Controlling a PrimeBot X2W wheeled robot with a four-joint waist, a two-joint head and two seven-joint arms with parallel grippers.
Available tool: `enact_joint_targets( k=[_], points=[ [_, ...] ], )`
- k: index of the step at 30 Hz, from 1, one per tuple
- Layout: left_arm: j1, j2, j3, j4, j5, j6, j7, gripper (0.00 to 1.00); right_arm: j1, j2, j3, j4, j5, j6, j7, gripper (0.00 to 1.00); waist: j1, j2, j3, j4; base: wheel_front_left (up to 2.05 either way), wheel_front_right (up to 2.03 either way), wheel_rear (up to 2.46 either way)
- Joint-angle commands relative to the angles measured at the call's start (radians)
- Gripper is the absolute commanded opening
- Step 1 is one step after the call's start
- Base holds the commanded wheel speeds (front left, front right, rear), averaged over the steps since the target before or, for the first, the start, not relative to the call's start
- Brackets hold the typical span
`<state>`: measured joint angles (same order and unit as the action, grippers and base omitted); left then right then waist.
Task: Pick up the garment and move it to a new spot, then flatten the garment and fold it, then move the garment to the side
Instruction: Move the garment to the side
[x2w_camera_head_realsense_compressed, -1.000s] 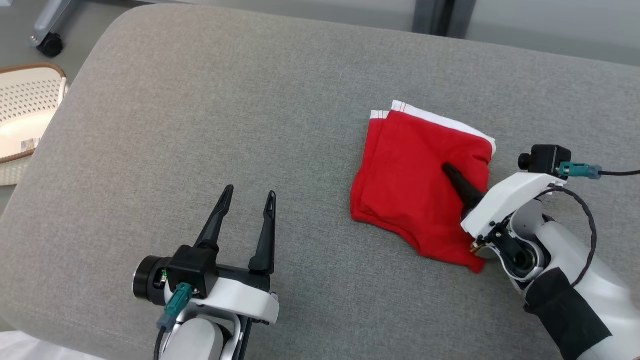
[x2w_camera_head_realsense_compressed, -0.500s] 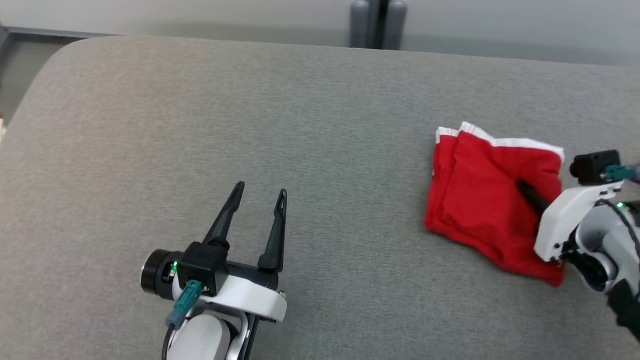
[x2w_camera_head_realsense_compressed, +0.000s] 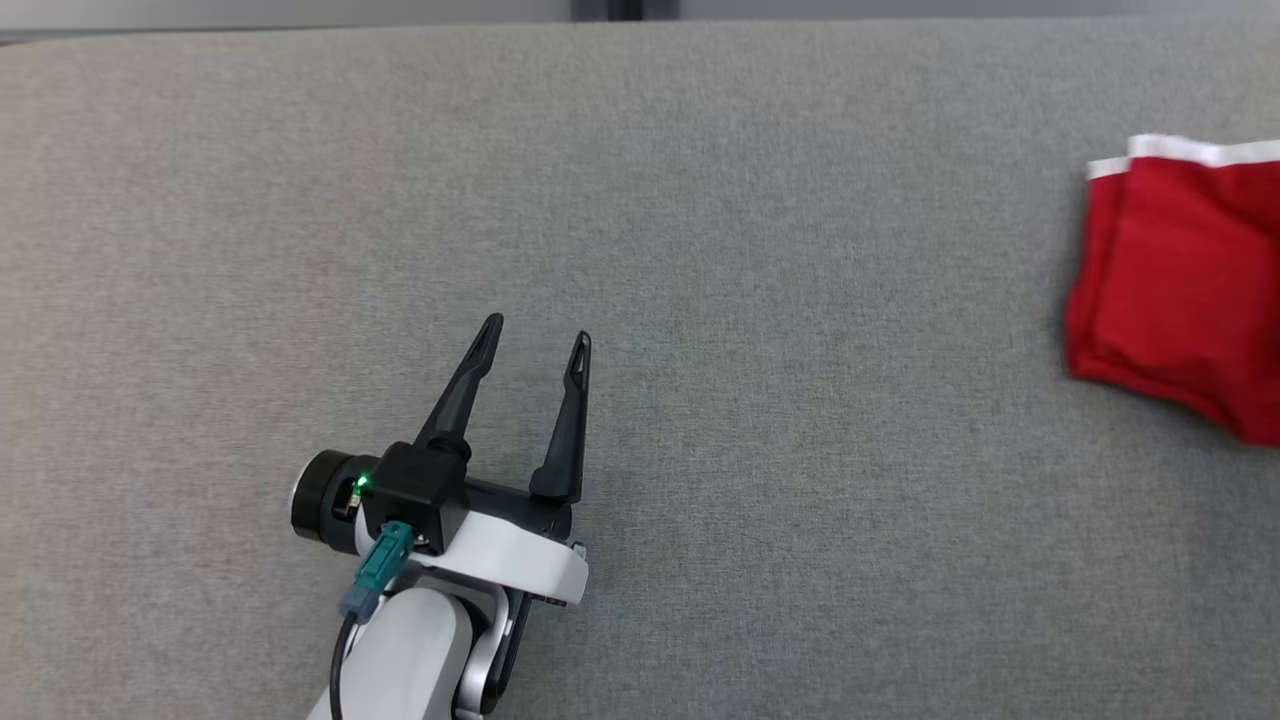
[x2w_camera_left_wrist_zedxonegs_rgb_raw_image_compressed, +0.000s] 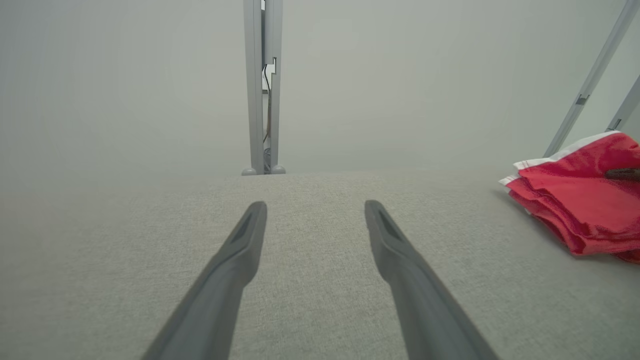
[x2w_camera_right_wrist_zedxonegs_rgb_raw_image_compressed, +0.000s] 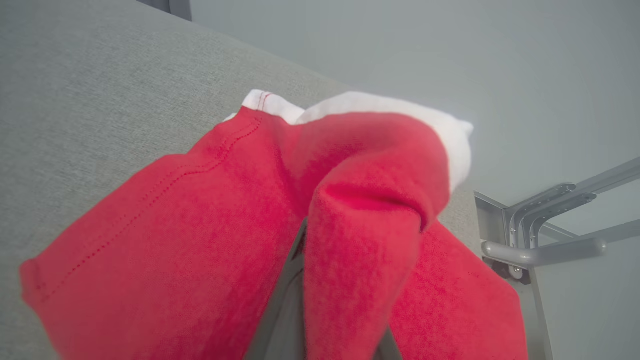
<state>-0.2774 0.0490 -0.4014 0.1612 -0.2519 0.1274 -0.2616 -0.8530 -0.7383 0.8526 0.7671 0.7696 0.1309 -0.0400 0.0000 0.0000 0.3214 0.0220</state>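
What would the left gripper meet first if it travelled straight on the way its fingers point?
Probably nothing nearby: the open left gripper points across bare grey cushion, and the red garment lies off to its right. Past the cushion's far edge, a post stands roughly in line, though depth is unclear.

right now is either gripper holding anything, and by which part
The right gripper is shut on the red garment, pinching a fold near its white band. The left gripper is open, holding nothing.

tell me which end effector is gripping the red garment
The right end effector: shut on the folded red fabric garment with white trim. The left end effector stands open over grey upholstery.
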Motion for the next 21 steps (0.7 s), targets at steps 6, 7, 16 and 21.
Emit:
enact_joint_targets(
  k=[6,7,16,21],
  points=[
    [-0.044,0.004,0.000,0.011,-0.003,-0.005,-0.003,1.00,0.015,-0.121,-0.109,-0.016,-0.057,0.000,0.016,0.00,0.0000,0.0000,0.064,-0.030,0.00,0.00,0.00],
    [-0.046,0.004,0.001,0.012,-0.001,-0.008,-0.003,1.00,0.022,-0.129,-0.127,-0.012,-0.061,0.000,0.017,0.00,0.0000,0.0000,0.070,-0.031,0.00,0.00,0.00],
    [-0.066,0.004,-0.004,0.015,-0.028,-0.053,-0.003,1.00,0.069,-0.135,-0.223,0.076,-0.136,0.000,0.013,0.00,0.0000,0.0000,0.116,-0.011,0.00,0.00,0.00],
    [-0.070,0.004,-0.015,0.021,-0.016,-0.076,-0.003,1.00,0.078,-0.103,-0.266,0.166,-0.202,0.000,-0.005,0.00,0.0000,0.0000,0.136,0.007,0.00,0.00,0.00]
  ],
)
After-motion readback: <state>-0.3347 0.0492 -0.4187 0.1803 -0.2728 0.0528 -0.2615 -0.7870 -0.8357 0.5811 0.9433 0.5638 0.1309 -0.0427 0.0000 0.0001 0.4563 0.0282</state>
